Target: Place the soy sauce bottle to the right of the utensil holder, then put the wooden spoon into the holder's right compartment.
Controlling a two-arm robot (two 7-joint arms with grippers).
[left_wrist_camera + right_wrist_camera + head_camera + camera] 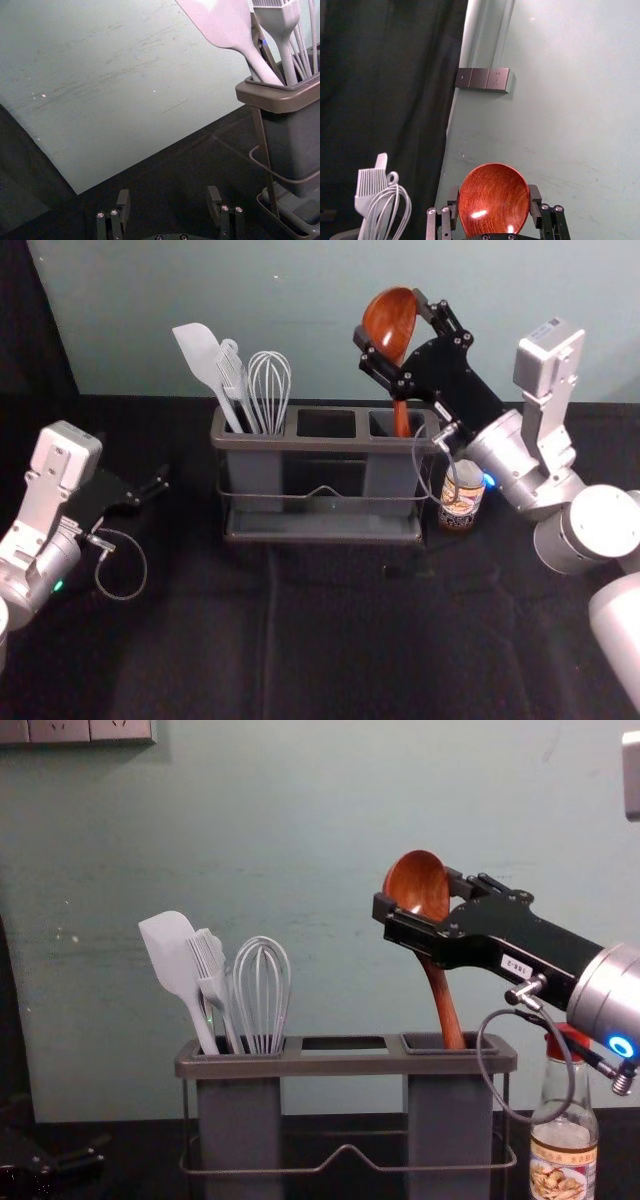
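Right end effector (389,316) grips 1 glossy wooden spoon (418,885) by its round bowl, handle in holder (345,1065) right compartment. 1 glass bottle (564,1125), right of holder. Left end effector (156,484) open, left of holder.

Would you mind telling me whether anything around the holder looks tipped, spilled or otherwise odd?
Nothing stands out: the bottle is upright beside the holder, and I see no spill. The spoon leans in the right compartment, with the right gripper at its bowl.
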